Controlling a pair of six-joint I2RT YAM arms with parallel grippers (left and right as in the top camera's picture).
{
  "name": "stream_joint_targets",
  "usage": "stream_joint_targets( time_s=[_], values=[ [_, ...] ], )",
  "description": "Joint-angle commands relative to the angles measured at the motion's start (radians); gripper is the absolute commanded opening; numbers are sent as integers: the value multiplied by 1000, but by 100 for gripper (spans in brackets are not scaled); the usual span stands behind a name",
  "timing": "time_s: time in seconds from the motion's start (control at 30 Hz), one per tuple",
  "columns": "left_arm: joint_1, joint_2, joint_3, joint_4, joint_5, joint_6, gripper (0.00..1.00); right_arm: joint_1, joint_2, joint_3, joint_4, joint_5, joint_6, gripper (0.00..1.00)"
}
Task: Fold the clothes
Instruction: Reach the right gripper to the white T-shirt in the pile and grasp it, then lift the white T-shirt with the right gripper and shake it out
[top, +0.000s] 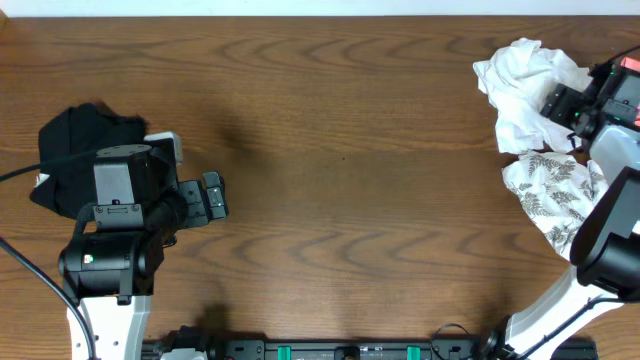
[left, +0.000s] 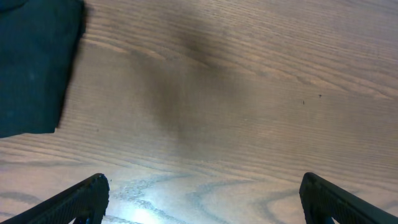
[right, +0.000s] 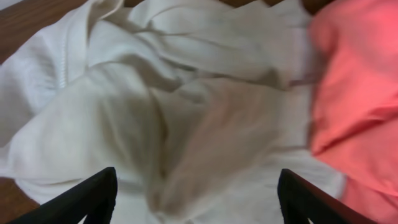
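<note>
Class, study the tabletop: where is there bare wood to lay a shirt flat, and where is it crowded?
The broad middle of the table is bare, bordered left by the black garment and left gripper, right by the white T-shirt and leaf-patterned garment. The right edge is crowded: those clothes, a pink garment and the right arm.

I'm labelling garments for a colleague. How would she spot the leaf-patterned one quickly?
On the wooden table, look at the right edge. Nearer the robot than the crumpled plain white shirt lies the leaf-patterned cloth, the only one printed with grey sprigs.
</note>
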Motion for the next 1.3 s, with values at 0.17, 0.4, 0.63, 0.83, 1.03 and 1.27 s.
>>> stream_joint_targets(
  time_s=[0.17,0.4,0.63,0.83,1.03,1.27],
  values=[
    [-4,3,17,2,-2,10,98,17,94,5,25,-19,49,69],
    [-4,3,17,2,-2,10,98,17,96,7,60,-45,68,8],
    [-4,3,17,5,-2,10,98,22,-76,34,20,-74,66,1],
    [-4,3,17,12,-2,10,98,73,-338,146,-206,-74,1,1],
    [-4,3,17,20,-2,10,98,187,-513,224,-417,-74,-113,1],
    [-4,3,17,19,-2,10,98,302,-562,223,-562,-74,-170,1]
  ],
)
